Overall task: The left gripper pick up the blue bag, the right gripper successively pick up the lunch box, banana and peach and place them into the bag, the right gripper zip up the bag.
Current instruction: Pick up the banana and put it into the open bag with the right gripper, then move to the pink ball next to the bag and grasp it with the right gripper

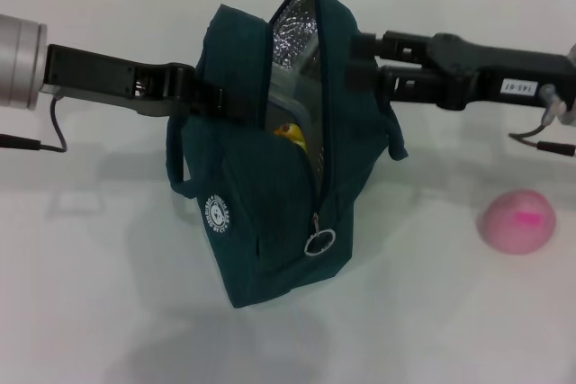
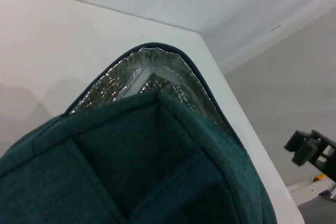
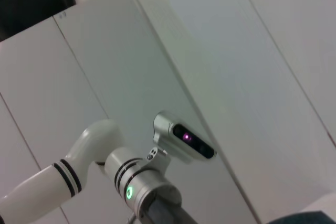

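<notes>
Teal fabric fills most of what I see: the blue bag (image 1: 270, 159) hangs raised between my 2 arms, its bottom just above the white surface (image 1: 108, 294). My left end effector (image 1: 220, 101) reaches in from my left and is pinched on the bag's upper side panel, where 1 loop handle (image 1: 175, 164) droops just below my grip. My right end effector (image 1: 364, 60) comes in from my right, level with the left one, its tip pressed against the far side of the bag near the top; the fingers there are spread apart. A 2nd handle (image 1: 396, 137) dangles under that arm.

The bag's mouth gapes open along the zipper track, showing crinkled silver lining (image 1: 292, 38). Below the lining, deep in the opening and between my 2 end effectors, a yellow piece of the banana (image 1: 290, 135) peeks out. A pale edge that could be the lunch box shows just above it, but I cannot be sure. The zipper's ring pull (image 1: 320, 242) hangs at the low end of the opening, beside the round white logo (image 1: 216, 213).

The peach (image 1: 517, 220) sits on the surface below and beyond my right end effector, well apart from the bag, its bright pink smudge facing up.

From my left wrist, the bag (image 2: 142, 166) and its foil rim (image 2: 152, 72) crowd the view.
</notes>
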Controlling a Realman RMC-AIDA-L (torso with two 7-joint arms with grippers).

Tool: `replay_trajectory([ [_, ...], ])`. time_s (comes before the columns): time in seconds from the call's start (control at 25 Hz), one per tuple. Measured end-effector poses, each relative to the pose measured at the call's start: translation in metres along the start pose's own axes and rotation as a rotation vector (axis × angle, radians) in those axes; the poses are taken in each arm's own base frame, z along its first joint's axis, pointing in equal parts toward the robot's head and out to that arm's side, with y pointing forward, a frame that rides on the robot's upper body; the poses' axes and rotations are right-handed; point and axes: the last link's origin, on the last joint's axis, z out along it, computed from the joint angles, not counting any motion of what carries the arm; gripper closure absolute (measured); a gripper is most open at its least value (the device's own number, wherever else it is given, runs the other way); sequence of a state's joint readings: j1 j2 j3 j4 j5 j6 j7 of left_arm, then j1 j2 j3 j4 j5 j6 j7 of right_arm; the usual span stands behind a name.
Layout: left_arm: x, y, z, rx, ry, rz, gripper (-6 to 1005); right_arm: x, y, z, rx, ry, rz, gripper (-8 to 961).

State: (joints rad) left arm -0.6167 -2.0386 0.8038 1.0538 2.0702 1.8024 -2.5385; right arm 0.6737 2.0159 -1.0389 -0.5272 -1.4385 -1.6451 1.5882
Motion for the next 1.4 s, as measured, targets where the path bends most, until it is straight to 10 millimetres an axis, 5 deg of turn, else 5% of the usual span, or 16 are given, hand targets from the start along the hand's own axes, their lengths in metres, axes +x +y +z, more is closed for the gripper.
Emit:
replay_trajectory([
  [0.12, -0.001, 0.000, 0.000, 0.000, 0.001, -0.002, 966, -0.011, 0.000, -0.009, 0.010, -0.015, -0.013, 205],
  [0.32, -0.003, -0.002, -0.001, 0.001, 0.002, -0.005, 966, -0.044, -0.001, -0.041, 0.077, 0.084, -0.112, 181],
  [0.44, -0.003, -0.002, 0.000, -0.001, 0.002, -0.005, 966, -0.070, -0.001, -0.057, 0.158, 0.284, -0.153, 182],
  [0.64, -0.002, 0.000, 0.000, -0.014, 0.011, -0.002, 966, -0.086, -0.006, -0.061, 0.315, 0.676, -0.125, 186],
  [0.92, -0.002, -0.001, -0.002, -0.011, 0.014, -0.004, 965, -0.081, -0.010, -0.054, 0.494, 1.045, -0.059, 191],
  [1.4, 0.001, 0.000, 0.000, -0.016, 0.021, 0.000, 965, -0.041, -0.022, -0.031, 0.499, 1.209, -0.054, 198],
])
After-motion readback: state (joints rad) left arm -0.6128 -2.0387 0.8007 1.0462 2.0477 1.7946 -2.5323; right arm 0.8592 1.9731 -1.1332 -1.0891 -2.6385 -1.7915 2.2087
